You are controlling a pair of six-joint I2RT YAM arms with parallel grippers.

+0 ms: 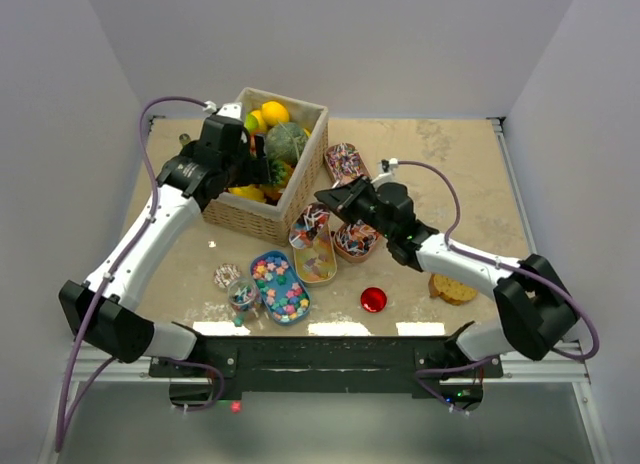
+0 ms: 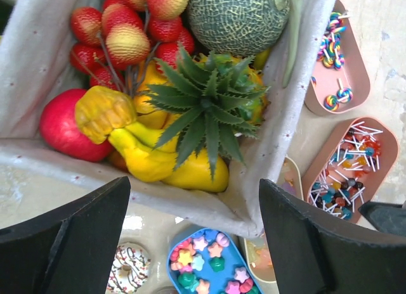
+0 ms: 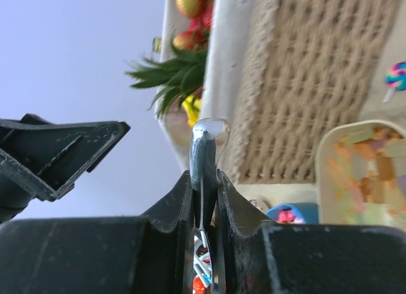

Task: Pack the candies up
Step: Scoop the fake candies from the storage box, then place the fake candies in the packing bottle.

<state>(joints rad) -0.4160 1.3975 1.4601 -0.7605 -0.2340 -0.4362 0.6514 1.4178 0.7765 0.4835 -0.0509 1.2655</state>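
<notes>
Candies lie in small oval trays in front of the wicker basket (image 1: 262,209). Pastel star pieces fill a blue tray (image 1: 280,286) (image 2: 209,265). Orange-yellow gummies sit in a cream tray (image 1: 318,260) (image 3: 368,173). My left gripper (image 1: 262,171) (image 2: 193,243) hangs open over the basket's front corner with nothing between its fingers. My right gripper (image 1: 325,198) (image 3: 204,180) is shut on a thin grey-clear rim (image 3: 206,142), seemingly the edge of the tray of small ball lollipops on white sticks. Some of these lollipops show between its jaws.
The basket's cloth liner (image 2: 190,199) holds toy fruit, among them a pineapple (image 2: 203,110) and a melon (image 2: 238,18). Lollipops fill a pink tray (image 1: 347,164) and a brown tray (image 1: 356,242). A sprinkled doughnut (image 1: 228,276), small jar (image 1: 243,296), red ball (image 1: 373,300) and cookie (image 1: 453,288) lie nearby.
</notes>
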